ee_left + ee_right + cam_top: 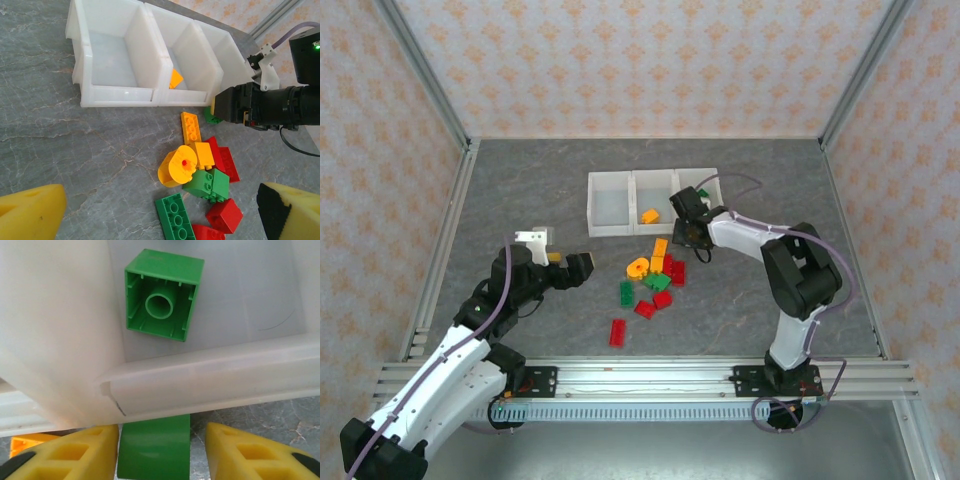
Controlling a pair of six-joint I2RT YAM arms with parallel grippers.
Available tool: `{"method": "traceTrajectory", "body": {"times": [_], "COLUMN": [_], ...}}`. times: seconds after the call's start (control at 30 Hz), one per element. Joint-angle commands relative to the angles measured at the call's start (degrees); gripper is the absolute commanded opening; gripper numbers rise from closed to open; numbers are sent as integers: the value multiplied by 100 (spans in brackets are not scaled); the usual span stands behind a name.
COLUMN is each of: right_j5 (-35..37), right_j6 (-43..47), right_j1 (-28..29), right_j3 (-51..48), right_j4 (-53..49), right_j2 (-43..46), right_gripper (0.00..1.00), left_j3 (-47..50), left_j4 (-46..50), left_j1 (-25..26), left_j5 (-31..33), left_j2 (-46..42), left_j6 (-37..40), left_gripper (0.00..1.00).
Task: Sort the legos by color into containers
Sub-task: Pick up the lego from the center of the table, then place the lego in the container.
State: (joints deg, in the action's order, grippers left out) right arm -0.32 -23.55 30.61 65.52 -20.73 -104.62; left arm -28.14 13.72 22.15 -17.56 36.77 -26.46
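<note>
left gripper [570, 266] hangs released, fingers wide apart, at 9 o'clock of the lego pile [653, 280]. right gripper [692, 238] sits at 6 o'clock of the rt container [225, 375], a green brick [155, 452] btwn its fingers w/ a gap on one side, not clenched. a green square brick [164, 294] lies in that container, an orange brick [175, 80] in the mid container [182, 96].

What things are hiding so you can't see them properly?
Right wrist view: green brick between the right gripper's fingers; the bin's front wall covers its far end.
Right wrist view: orange brick, cut off by a finger.
Left wrist view: red brick, cut off by the bottom edge.
Top view: that bin's inside, mostly under the right gripper.
</note>
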Motion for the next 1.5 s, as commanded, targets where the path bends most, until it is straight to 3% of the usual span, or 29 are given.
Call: {"method": "traceTrajectory", "body": {"times": [0.0, 0.2, 0.5, 0.87, 1.2, 1.47], "right_j5": [312, 477, 506, 289, 443, 263], "right_j6": [44, 69, 122, 261, 967, 1326], "right_j1": [6, 6, 19, 252, 197, -442], "right_j3": [-28, -138, -244, 427, 1704, 2163], "right_j4": [-105, -98, -308, -733, -976, -1008], "right_j2": [-85, -68, 451, 1618, 709, 143], "right_gripper": [46, 39, 18, 15, 13, 13], "left_j3": [-157, -157, -148, -152, -130, -121], "left_j4": [61, 61, 61, 53, 22, 0], "left_j1": [61, 61, 61, 61, 70, 79], "left_j5": [45, 69, 69, 77, 70, 64], "left_j2": [-4, 23, 23, -38, -231, -259], "left_j6": [62, 62, 71, 91, 97, 115], "left_gripper": [99, 99, 99, 99, 99, 99]}}
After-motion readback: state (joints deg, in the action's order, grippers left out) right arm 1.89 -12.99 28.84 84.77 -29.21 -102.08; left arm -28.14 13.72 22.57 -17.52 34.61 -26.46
